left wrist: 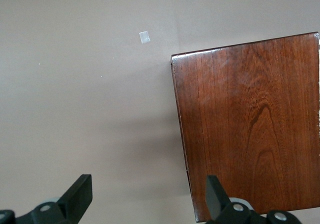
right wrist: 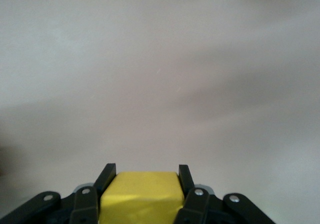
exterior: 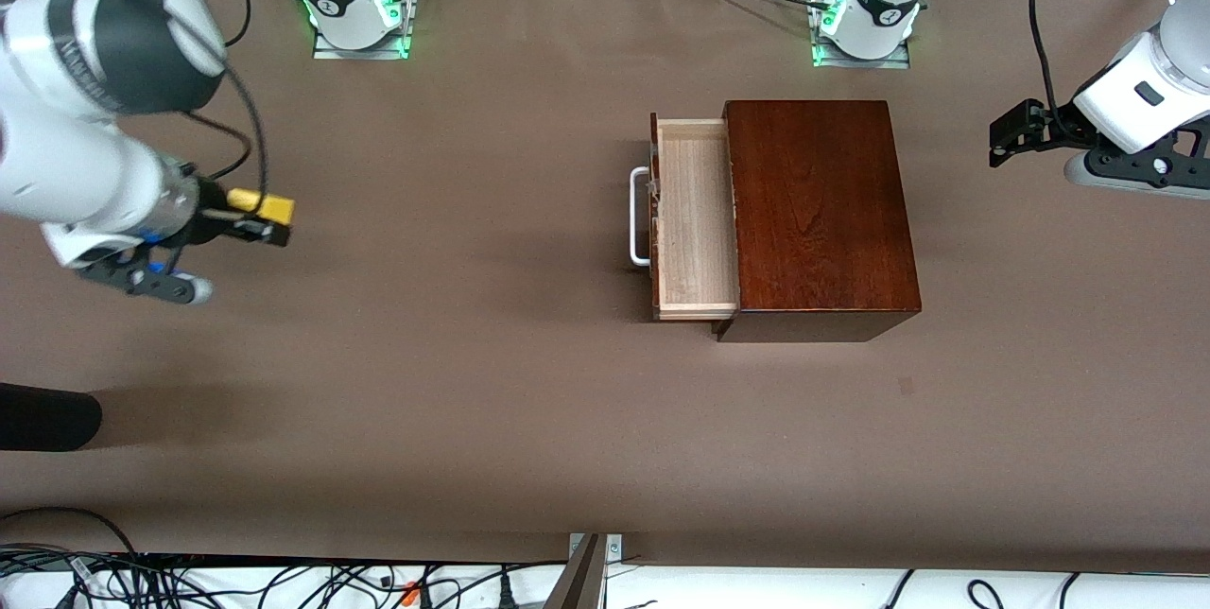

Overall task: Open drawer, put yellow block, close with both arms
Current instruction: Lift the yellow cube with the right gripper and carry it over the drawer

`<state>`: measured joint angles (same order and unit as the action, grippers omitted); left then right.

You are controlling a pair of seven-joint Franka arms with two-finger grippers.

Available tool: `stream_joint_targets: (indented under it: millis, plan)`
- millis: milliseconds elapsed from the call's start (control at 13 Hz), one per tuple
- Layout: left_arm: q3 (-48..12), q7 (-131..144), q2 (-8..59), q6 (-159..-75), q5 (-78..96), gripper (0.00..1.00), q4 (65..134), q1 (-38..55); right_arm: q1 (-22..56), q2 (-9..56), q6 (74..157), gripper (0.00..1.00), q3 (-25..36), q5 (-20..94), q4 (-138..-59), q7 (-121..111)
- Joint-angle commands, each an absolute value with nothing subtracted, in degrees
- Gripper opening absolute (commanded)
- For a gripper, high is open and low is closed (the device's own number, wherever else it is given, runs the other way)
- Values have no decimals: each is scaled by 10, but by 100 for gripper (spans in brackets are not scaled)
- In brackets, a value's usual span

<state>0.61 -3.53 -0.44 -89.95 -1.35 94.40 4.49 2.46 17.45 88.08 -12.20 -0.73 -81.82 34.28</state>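
Observation:
The drawer (exterior: 695, 217) stands pulled out of the dark mahogany box (exterior: 818, 207), its pale tray empty and its white handle (exterior: 639, 217) facing the right arm's end of the table. My right gripper (exterior: 277, 219) is shut on the yellow block (exterior: 265, 206) and holds it above the bare table at the right arm's end; in the right wrist view the block (right wrist: 142, 196) sits between the fingers. My left gripper (exterior: 1004, 138) is open and empty, in the air at the left arm's end beside the box. The left wrist view shows the box top (left wrist: 250, 124).
A small pale square mark (left wrist: 144, 37) lies on the brown table beside the box. A dark object (exterior: 43, 417) juts in at the table's edge at the right arm's end. Cables hang along the front edge.

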Motion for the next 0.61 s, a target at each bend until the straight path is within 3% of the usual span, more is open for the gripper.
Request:
stream_joint_targets:
  millis: [0,153,537]
  plan:
    - [5,-37,-10,-888,3,100,938,40,22,162,871,0,-209,-6,-831,535]
    - [4,-35,-10,-880,3,100,938,40,35,170,885,0,-265,1,-831,699]
    - [2,-33,-10,-880,3,100,935,40,180,214,998,0,-270,14,-830,1054]
